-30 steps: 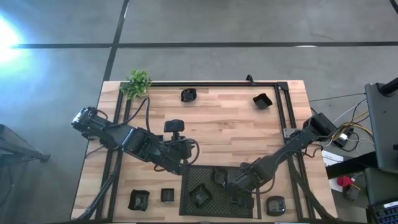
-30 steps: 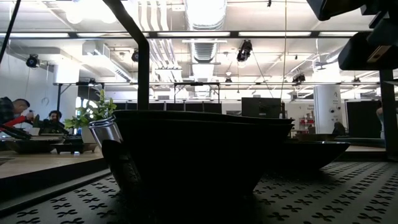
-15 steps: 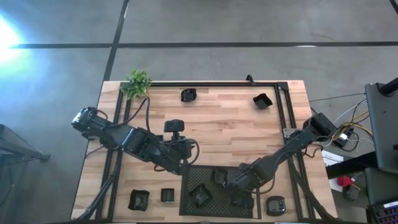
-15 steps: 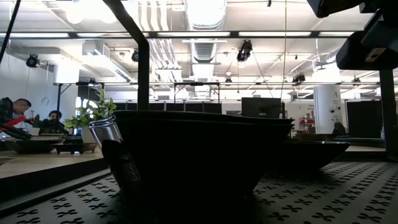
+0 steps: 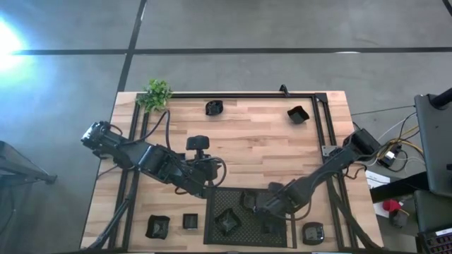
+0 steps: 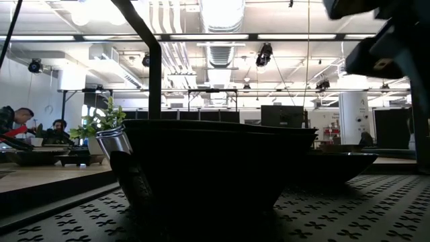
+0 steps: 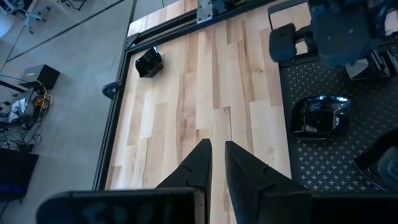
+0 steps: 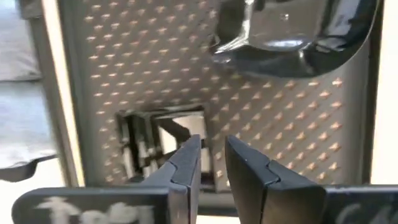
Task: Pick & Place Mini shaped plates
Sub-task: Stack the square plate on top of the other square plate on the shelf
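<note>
The tabletop (image 5: 240,148) was pale wood, with a black mesh tray (image 5: 244,194) at its near edge between the two arms. The plates were scattered: one with a raised rim (image 5: 214,108) and one angular (image 5: 298,114) at the far edge, two (image 5: 157,226) (image 5: 189,221) on the wood left of the tray, one (image 5: 313,232) to its right, and several already on the mesh, among them a wavy-edged one (image 5: 227,221).

The right gripper (image 5: 267,204) hung over the tray; in its wrist view its fingers (image 8: 186,163) stood a narrow gap apart with nothing between them, a square plate (image 8: 163,144) lying on the mesh just beyond their tips. The left gripper (image 5: 203,189) waited at the tray's left edge, its fingers (image 7: 198,164) likewise a little apart and empty.

The plates looked small, rigid and light, probably ceramic or hard plastic. Their glossy glaze would likely be slippery and could chip if dropped. The best hold seemed to be across an upright rim wall, one finger inside and one outside, or across two flat sides of a square one.
</note>
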Controlling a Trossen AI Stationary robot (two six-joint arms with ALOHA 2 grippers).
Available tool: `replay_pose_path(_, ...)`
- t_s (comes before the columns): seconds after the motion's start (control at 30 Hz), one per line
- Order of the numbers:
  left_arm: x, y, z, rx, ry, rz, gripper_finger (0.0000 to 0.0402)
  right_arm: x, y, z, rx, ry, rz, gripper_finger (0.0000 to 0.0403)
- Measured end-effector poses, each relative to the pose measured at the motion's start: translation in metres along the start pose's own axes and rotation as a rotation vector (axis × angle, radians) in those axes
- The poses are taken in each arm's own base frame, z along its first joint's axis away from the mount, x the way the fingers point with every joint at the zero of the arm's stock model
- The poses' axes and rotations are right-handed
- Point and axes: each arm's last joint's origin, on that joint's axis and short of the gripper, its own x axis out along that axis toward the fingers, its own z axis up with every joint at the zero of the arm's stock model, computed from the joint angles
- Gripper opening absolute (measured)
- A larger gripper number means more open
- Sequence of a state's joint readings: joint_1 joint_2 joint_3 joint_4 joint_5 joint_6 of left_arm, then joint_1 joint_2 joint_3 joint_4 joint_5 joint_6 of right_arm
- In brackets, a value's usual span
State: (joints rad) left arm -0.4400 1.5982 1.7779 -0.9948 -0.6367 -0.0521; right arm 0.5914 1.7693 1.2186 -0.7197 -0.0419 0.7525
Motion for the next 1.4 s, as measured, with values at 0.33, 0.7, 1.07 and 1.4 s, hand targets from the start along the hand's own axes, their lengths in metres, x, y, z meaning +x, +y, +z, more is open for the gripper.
replay_pose_path(0.33, 0.000, 0.000, 0.000, 0.000, 0.000, 0.000, 0.0042, 0.016, -0.010, 0.007, -0.017, 0.037, -0.037, 0.0059)
replay_pose_path(0.7, 0.000, 0.000, 0.000, 0.000, 0.000, 0.000, 0.0042, 0.018, -0.008, 0.006, -0.021, 0.079, 0.013, 0.0061)
replay_pose_path(1.07, 0.000, 0.000, 0.000, 0.000, 0.000, 0.000, 0.0042, 0.012, -0.005, 0.009, -0.023, 0.063, 0.026, 0.0061)
replay_pose_path(1.4, 0.000, 0.000, 0.000, 0.000, 0.000, 0.000, 0.0042, 0.014, -0.004, 0.005, -0.025, 0.075, 0.019, 0.0061)
